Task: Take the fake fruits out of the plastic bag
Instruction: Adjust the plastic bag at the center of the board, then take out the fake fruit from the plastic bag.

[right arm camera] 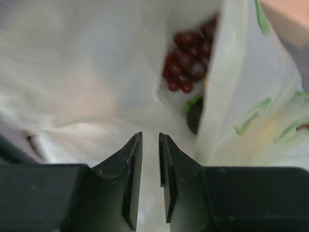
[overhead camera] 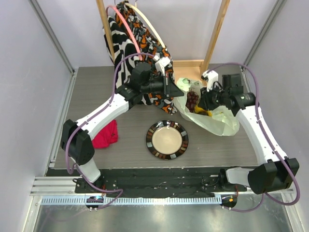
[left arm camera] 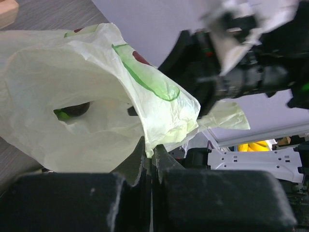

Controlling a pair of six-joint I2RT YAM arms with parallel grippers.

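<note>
The plastic bag lies at the table's right, its mouth lifted toward the left. My left gripper is shut on the bag's rim, holding the mouth open. My right gripper sits at the bag's mouth with its jaws a narrow gap apart and nothing between them. Inside the bag I see a dark red grape bunch, a dark fruit with a green part and a bit of yellow fruit. The dark fruit also shows through a bag handle hole in the left wrist view.
A dark-rimmed plate sits mid-table in front of the bag. A red cloth lies at the left. Zebra and orange patterned cloth bags hang on a wooden frame at the back. My right arm is close to the right of the bag.
</note>
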